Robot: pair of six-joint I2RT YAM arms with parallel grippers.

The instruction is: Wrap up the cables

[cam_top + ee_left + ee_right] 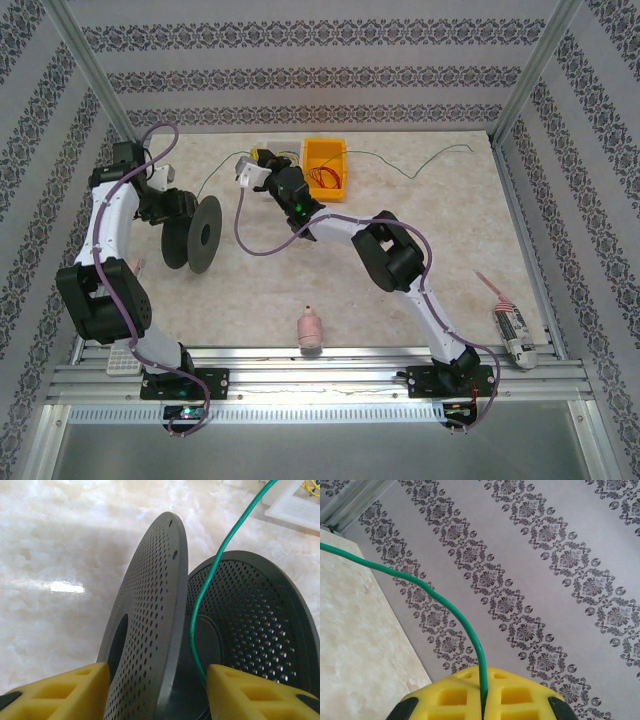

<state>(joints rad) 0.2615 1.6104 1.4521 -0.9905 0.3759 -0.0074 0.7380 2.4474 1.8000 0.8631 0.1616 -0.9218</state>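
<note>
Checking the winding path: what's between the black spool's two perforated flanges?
In the left wrist view, the green cable runs down between the black spool's flanges toward its hub.

Worktop (260, 300) with a pale cream, marble-patterned surface, enclosed on its left, far and right sides by grey walls (300, 60) papered in bands of dark floral ornament. Aluminium posts (95, 75) rise at the far corners. Ribbed aluminium rails (320, 385) run along the near edge. A bright reflection (66, 586) of light lies on the worktop, seen in the left wrist view.
</note>
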